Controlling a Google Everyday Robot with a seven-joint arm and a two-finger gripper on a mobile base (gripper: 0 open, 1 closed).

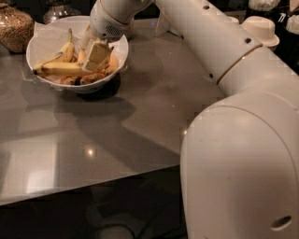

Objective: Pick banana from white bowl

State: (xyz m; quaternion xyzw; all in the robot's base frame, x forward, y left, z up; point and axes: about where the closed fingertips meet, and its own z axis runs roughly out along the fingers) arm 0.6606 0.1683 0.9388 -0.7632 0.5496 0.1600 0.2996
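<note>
The white bowl [35, 39], wide and lined with crinkled white paper, stands at the far left of the grey table. Several bananas lie in it. The longest yellow banana [58, 69] lies across the bowl's front, its end running under the gripper. Shorter, browner bananas [93, 77] lie along the bowl's front rim. My gripper [96, 58] reaches down into the bowl from the upper right. It sits over the right half of the fruit, right at the long banana's right end. The banana's part beneath the gripper is hidden.
A glass jar of brown grains [16, 25] stands behind and to the left of the bowl, with another glass piece [58, 9] beside it. A white dish [261, 29] sits at the far right. My arm [233, 154] fills the right foreground. The table's front edge [93, 184] runs across the lower left.
</note>
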